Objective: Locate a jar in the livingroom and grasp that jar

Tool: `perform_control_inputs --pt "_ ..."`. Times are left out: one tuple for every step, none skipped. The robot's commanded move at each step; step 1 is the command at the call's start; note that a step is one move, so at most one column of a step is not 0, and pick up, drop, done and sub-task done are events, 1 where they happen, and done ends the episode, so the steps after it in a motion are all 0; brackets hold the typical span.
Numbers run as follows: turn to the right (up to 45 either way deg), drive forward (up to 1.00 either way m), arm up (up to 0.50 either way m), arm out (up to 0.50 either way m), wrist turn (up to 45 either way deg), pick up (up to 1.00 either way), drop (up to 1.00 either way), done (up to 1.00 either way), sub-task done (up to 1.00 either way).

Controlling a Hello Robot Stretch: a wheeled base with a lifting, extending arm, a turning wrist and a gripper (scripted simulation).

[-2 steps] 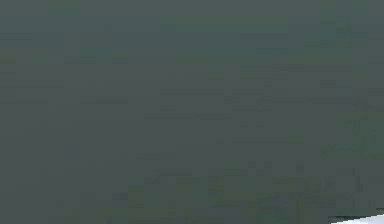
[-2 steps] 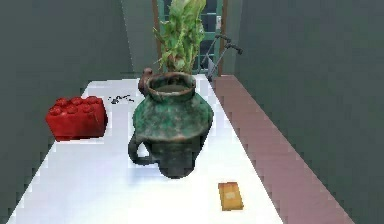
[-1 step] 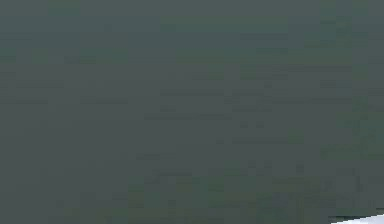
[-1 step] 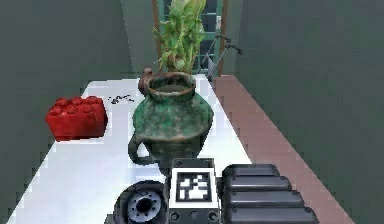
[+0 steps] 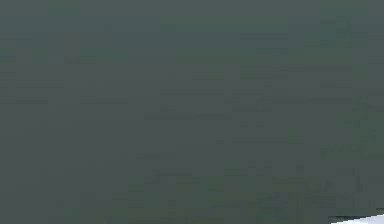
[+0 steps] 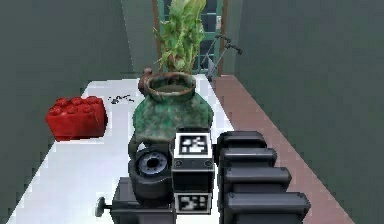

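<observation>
Approach step probably: green pot, likely the jar, just beyond the pincer on the surface. Can't tell pincer's spread or load; needs centring next

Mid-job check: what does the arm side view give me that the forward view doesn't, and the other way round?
Arm side view: a white table with a green pot in front of a leafy plant, a red lumpy thing, small dark bits, plus the arm and gripper near the pot; whether it holds anything cannot be told. Forward view: a pale sliver at its bottom right corner, perhaps a table edge. Both: flat grey-green wall.
</observation>
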Motion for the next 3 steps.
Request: perform_control_inputs --pt "0.0 0.0 0.0 0.0 45.0 0.0 0.0 0.0 0.0" --pt "0.0 0.0 0.0 0.0 45.0 0.0 0.0 0.0 0.0" --pt "0.0 0.0 0.0 0.0 45.0 0.0 0.0 0.0 0.0"
